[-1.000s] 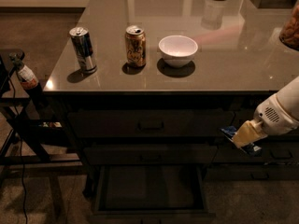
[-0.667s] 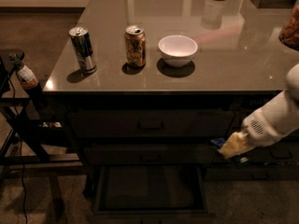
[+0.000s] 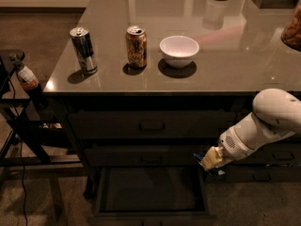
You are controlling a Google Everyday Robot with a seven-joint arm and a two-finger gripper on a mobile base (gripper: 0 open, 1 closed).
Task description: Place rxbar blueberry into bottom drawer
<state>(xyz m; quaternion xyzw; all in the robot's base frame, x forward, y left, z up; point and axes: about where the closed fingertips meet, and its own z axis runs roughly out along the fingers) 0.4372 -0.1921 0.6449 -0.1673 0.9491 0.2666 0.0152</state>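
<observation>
White arm (image 3: 269,119) reaches in from right edge, angled down and leftward. Gripper (image 3: 210,160) at its low end, clamped on blue snack bar (image 3: 217,173), beside right rim of bottom drawer (image 3: 150,190), level with middle drawer's (image 3: 141,157) front. Bottom drawer pulled open, dark inside; bar not in it. Top drawer (image 3: 151,125) closed. On countertop (image 3: 225,67) above, from left: blue-silver can (image 3: 83,50), gold can (image 3: 136,46), white bowl (image 3: 179,51), all well apart from arm.

The gripper (image 3: 210,160), seemingly clasping the rxbar blueberry (image 3: 215,173), hangs at the right rim of the bottom drawer (image 3: 150,213).
</observation>
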